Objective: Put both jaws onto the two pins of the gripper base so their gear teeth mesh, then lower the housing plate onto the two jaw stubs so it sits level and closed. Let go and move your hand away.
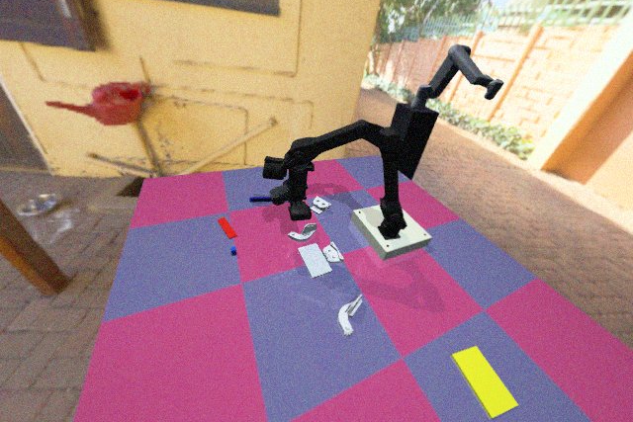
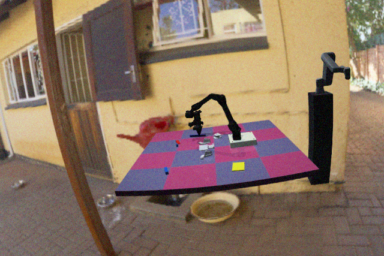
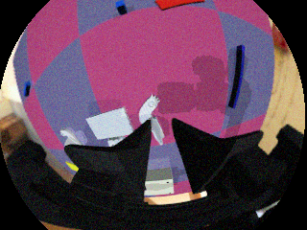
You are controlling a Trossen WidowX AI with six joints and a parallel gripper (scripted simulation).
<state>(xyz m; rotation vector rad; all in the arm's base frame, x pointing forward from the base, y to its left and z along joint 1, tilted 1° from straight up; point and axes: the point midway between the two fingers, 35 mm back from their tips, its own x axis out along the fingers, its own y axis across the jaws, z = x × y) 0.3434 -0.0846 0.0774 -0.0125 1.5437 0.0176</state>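
Note:
My gripper (image 2: 198, 134) (image 3: 161, 122) points down with its fingertips partly apart and nothing between them. A white curved jaw (image 1: 303, 232) (image 2: 204, 141) (image 3: 147, 109) lies on the table, seen beyond the fingertips in the wrist view. The other white jaw (image 1: 344, 318) (image 2: 206, 154) (image 3: 73, 137) lies farther off. A white rectangular block (image 1: 314, 260) (image 3: 110, 124) lies with a small spotted white part (image 1: 332, 252) at its side; together they look like the gripper base. A small white plate with dark round marks (image 1: 320, 204) (image 2: 217, 135), apparently the housing plate, lies apart; the right finger hides it in the wrist view.
A blue bar (image 1: 260, 199) (image 3: 236, 77) lies beside the gripper. A red strip (image 1: 226, 227) (image 3: 179, 4), a blue block (image 1: 233, 250) and a yellow slab (image 1: 485, 381) (image 2: 238, 166) also lie out. My arm stands on a cream box (image 1: 375, 243). A black pedestal (image 2: 320, 135) carries another arm.

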